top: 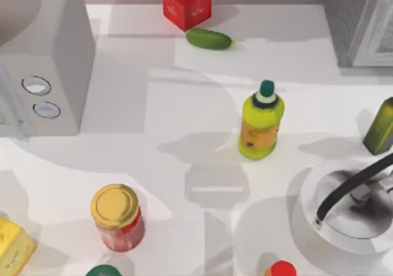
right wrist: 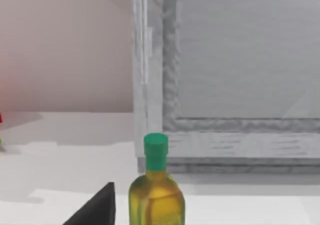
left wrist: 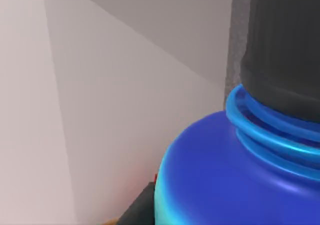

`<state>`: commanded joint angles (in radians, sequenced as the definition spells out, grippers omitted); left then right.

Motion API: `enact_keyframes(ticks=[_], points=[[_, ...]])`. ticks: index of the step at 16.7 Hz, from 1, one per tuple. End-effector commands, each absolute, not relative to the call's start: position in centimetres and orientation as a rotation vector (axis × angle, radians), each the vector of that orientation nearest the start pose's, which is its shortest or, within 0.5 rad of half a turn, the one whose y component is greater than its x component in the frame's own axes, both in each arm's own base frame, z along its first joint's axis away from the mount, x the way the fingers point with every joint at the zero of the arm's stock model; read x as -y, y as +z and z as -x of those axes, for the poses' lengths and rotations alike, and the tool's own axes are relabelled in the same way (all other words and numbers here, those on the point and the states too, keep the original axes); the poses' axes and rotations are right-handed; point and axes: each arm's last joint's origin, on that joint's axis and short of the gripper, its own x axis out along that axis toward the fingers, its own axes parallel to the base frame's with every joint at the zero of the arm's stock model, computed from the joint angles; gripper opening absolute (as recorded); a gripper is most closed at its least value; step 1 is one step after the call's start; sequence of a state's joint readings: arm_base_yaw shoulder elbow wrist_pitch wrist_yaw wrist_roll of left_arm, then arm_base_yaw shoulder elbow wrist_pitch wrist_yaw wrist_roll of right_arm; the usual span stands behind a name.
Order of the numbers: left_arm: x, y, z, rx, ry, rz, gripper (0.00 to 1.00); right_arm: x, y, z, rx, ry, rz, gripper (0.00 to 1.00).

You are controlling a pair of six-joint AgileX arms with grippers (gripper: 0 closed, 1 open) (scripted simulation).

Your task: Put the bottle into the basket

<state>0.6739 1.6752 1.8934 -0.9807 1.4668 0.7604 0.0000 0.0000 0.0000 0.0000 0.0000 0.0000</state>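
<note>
The bottle [left wrist: 235, 175] looms very close in the left wrist view: dark blue shoulder, cyan neck rings, black ribbed cap [left wrist: 285, 50]. One dark finger [left wrist: 136, 211] of my left gripper presses against its side, so the gripper is shut on it, with a pale wall behind. The basket [top: 307, 196], white and round with a dark curved handle [top: 350, 190], stands at the table's right edge. In the right wrist view a dark fingertip [right wrist: 95, 210] of my right gripper sits beside an olive-green bottle [right wrist: 156, 195].
A yellow-green bottle with a teal cap [top: 261, 122] stands left of the basket, the olive-green bottle [top: 381, 127] behind it. A red cube [top: 186, 5] and cucumber [top: 209, 38] lie at the back. A yellow-lidded jar [top: 118, 218] stands front left, a grey appliance [top: 43, 61] far left.
</note>
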Motion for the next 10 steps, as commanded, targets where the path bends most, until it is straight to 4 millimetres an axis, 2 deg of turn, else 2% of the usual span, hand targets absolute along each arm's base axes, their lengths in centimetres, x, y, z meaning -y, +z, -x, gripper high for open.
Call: enact_keyframes(ticks=[5, 10], points=[[-21.4, 44.3, -31.1, -0.055, -0.808, -0.026, 0.00, 0.1, 16.0, -10.6, 0.000, 0.000, 0.000, 1.00], [-22.5, 44.7, -32.5, -0.051, -0.808, -0.027, 0.00, 0.1, 16.0, -10.6, 0.000, 0.000, 0.000, 1.00]])
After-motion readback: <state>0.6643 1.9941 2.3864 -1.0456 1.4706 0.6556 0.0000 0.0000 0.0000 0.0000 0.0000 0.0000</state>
